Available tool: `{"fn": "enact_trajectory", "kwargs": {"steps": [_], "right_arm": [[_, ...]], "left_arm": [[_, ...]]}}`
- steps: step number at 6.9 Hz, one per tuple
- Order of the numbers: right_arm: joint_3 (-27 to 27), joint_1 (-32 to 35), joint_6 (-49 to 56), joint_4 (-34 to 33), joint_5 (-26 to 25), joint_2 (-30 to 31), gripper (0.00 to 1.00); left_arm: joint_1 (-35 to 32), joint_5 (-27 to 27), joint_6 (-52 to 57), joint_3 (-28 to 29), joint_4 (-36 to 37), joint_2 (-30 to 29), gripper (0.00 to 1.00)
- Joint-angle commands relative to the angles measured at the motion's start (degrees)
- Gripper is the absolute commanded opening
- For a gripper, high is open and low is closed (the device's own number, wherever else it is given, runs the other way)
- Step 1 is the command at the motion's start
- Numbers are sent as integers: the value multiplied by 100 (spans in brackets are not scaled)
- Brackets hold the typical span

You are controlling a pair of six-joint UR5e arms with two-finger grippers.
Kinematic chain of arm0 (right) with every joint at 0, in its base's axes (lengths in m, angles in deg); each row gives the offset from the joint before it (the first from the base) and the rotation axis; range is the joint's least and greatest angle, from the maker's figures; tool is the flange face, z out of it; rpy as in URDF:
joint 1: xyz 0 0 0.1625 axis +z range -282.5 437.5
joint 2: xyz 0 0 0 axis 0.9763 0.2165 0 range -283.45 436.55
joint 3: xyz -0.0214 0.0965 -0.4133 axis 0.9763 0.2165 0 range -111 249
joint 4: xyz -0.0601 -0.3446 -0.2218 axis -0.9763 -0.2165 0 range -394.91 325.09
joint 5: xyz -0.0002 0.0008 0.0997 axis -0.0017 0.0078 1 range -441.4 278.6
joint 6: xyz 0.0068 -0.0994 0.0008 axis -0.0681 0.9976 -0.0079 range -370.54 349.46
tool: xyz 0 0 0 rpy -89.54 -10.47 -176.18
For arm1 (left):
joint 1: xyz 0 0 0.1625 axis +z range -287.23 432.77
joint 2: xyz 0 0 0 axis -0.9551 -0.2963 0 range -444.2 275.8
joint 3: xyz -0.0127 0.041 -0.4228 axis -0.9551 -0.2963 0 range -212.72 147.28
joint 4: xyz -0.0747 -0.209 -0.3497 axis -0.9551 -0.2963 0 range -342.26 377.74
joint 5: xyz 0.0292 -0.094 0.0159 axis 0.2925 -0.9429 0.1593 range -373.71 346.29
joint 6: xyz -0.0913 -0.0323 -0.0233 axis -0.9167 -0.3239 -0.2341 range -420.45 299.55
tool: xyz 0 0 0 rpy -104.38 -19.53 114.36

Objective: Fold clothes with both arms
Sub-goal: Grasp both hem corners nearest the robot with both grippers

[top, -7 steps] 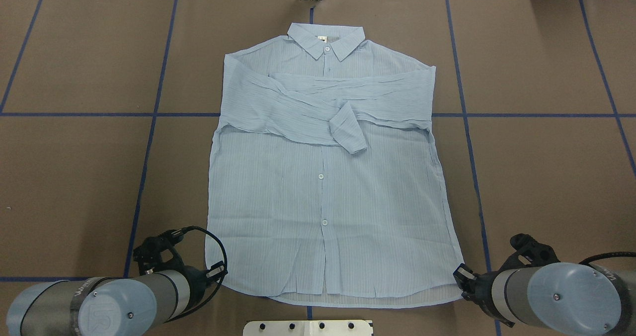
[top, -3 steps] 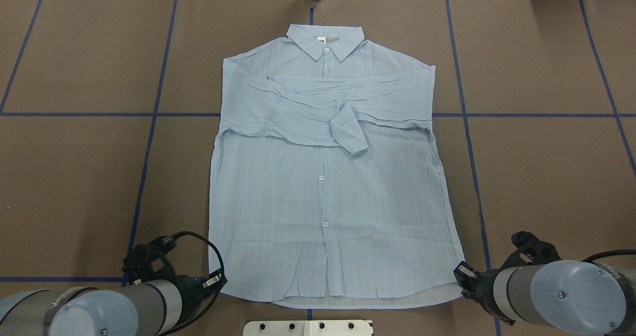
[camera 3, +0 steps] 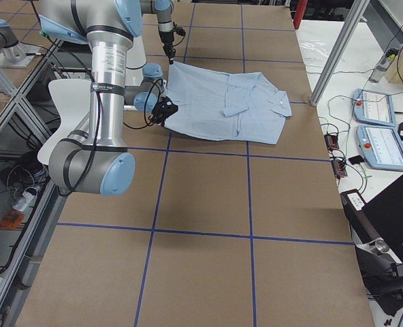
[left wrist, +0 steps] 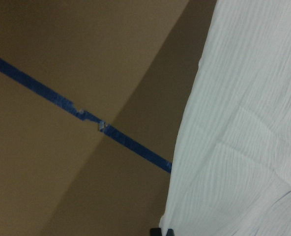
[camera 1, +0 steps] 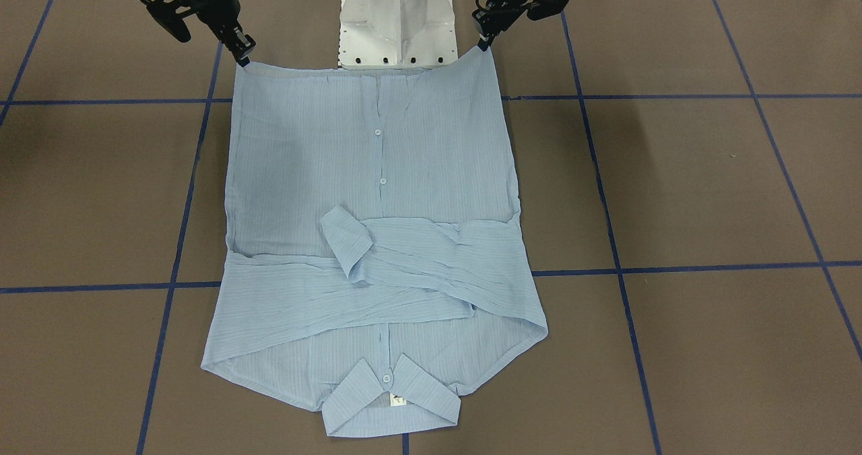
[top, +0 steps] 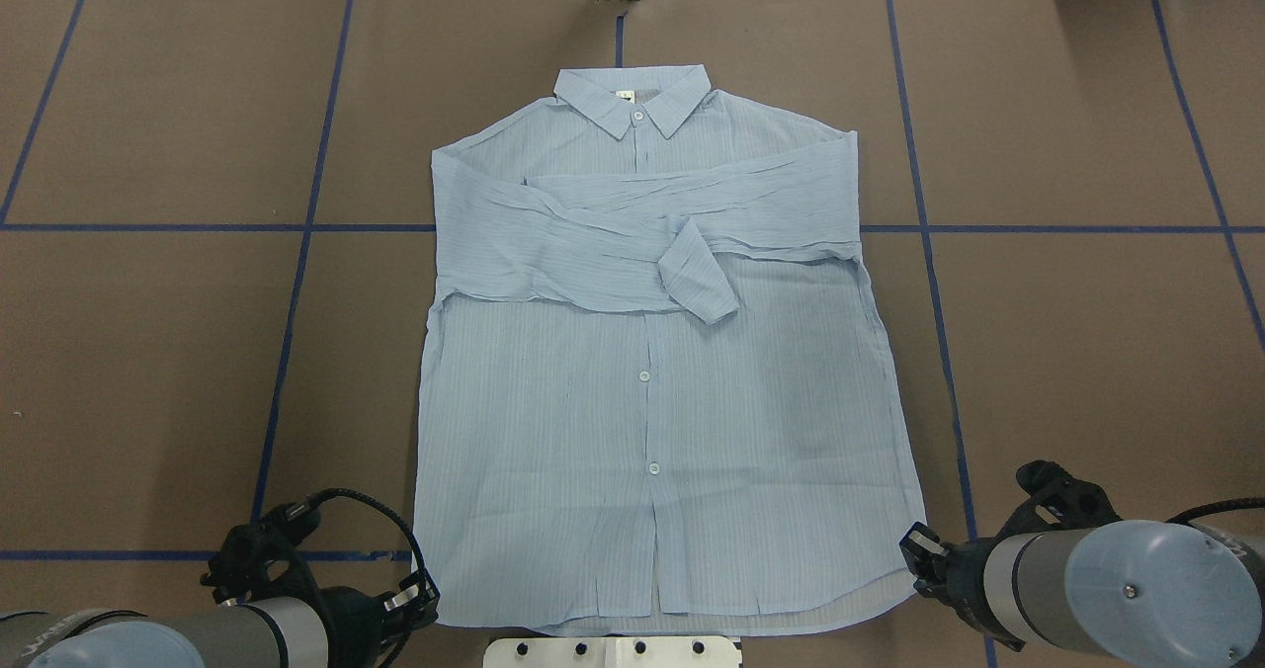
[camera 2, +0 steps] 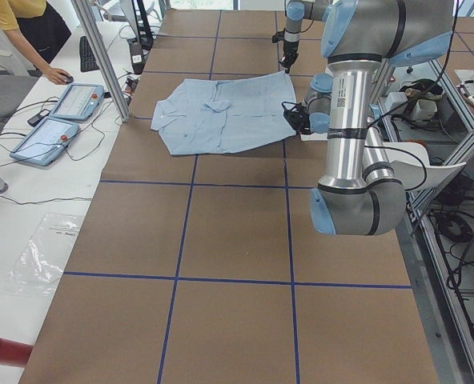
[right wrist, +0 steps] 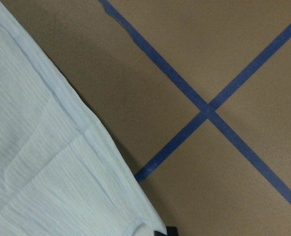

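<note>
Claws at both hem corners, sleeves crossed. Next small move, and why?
Probably lift both corners slightly, together: left claw and right claw each pinch a hem corner of the flat shirt, sleeves crossed, so the hem can fold toward the collar.

The shirt [top: 642, 431] at centre frame is light blue with fine paler stripes, pale buttons [top: 644, 375] and a white neck label [top: 624, 94]. The table [top: 148, 372] is brown, gridded with dark blue tape lines [top: 198, 226]. At the lower corners, the left arm [top: 277, 630] and right arm [top: 1018, 569] are grey with light blue caps [top: 1137, 589].

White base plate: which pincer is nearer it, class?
Left. The left pincer grips the shirt at the hem corner beside the plate; the right pincer grips the other corner, farther off.
</note>
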Motion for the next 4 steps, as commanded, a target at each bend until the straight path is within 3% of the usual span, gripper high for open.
{"fn": "enact_trajectory", "kwargs": {"steps": [1, 4], "right_arm": [[-184, 331, 0, -6, -4, -47, 0], [-211, 1412, 17, 3, 5, -249, 0]], "left_arm": [[-88, -9, -169, -302, 1, -66, 0], [-1368, -35, 283, -243, 306, -390, 0]]}}
